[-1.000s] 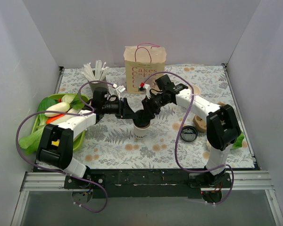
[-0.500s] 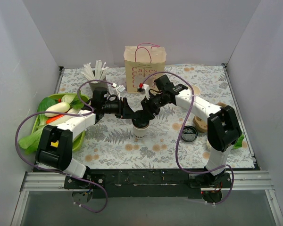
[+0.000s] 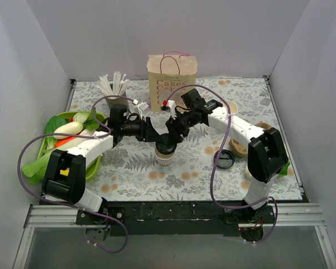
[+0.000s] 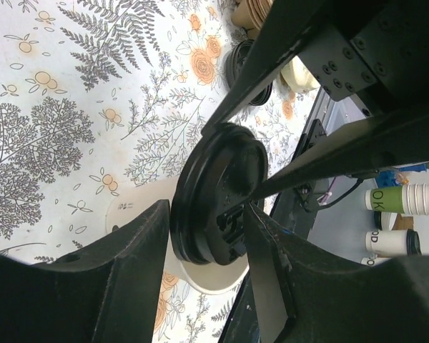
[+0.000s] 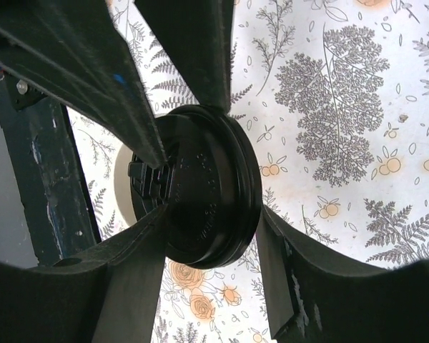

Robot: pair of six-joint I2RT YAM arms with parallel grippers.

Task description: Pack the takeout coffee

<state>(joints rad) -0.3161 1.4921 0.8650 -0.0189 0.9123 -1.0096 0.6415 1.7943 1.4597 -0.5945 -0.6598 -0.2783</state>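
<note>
The takeout coffee (image 3: 166, 157), a white paper cup with a black lid, stands upright on the floral cloth in front of the paper bag (image 3: 172, 78). My left gripper (image 3: 157, 138) reaches it from the left and my right gripper (image 3: 169, 137) from behind. In the left wrist view the lid (image 4: 218, 189) sits between my left gripper's (image 4: 209, 214) fingers, one against its rim and the other overlapping it. In the right wrist view the lid (image 5: 207, 189) fills my right gripper's (image 5: 211, 221) jaws, with one finger against its rim and the other overlapping it.
A green tray (image 3: 94, 164) of vegetables lies at the left. A holder of white stirrers (image 3: 113, 85) stands at the back left. A loose flat black lid (image 3: 224, 161) and a brown ring (image 3: 238, 147) lie to the right of the cup.
The black lid still shows on top of the cup. My right gripper has opened a little. The left arm has held still.
</note>
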